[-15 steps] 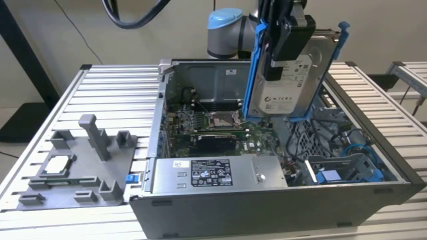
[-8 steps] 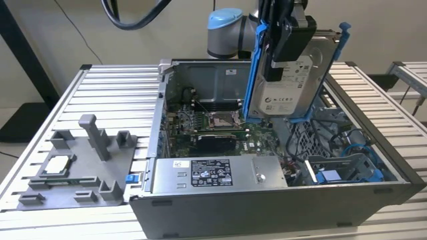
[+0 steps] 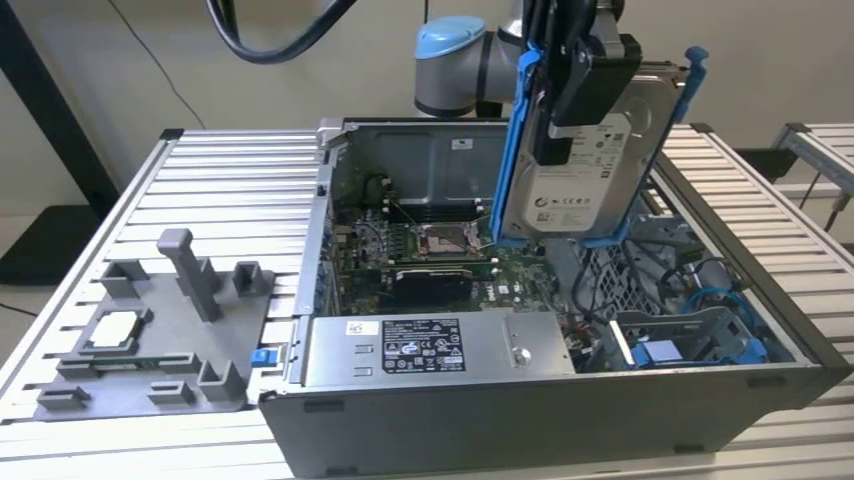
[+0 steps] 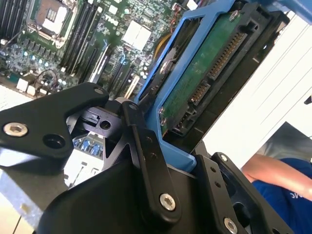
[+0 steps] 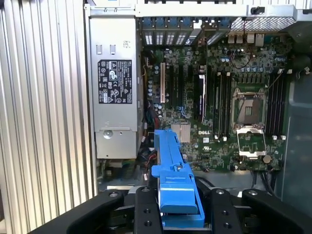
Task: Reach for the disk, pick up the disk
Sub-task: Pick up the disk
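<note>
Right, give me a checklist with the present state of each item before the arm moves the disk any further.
1. Pincer shut on the disk: ok; black fingers clamp its blue rail in the second wrist view.
2. Disk lifted out of the computer case: ok; it hangs above the open case in the exterior view.
3. Disk upright: ok, label facing the camera.
4. Both blue rails still attached: ok.
5. Cables free of the disk: ok.
6. Surroundings: not ok; a person's arm shows beside the case in the second wrist view.
</note>
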Action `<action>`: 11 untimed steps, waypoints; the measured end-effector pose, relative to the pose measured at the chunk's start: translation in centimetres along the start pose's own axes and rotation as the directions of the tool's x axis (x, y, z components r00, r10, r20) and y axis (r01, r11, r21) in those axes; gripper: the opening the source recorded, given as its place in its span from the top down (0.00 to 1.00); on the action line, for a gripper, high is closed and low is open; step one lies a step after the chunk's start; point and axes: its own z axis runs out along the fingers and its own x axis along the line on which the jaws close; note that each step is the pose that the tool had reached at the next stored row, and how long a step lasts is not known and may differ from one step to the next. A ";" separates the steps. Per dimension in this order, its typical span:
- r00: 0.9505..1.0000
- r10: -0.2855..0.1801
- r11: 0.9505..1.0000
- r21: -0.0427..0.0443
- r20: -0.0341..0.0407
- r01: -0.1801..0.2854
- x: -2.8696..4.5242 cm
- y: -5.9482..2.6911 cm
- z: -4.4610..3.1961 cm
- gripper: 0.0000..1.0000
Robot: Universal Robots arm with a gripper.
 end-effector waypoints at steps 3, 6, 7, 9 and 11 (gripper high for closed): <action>1.000 0.000 1.000 0.000 0.000 0.000 0.33 -0.44 0.05 1.00; 1.000 0.000 1.000 0.000 0.000 0.000 0.69 -0.89 0.10 1.00; 1.000 0.000 1.000 0.000 0.000 0.000 0.81 -1.01 0.12 1.00; 1.000 0.000 1.000 0.000 0.000 0.000 1.08 -1.28 0.15 1.00; 1.000 0.000 1.000 0.000 0.000 0.000 1.36 -1.58 0.19 1.00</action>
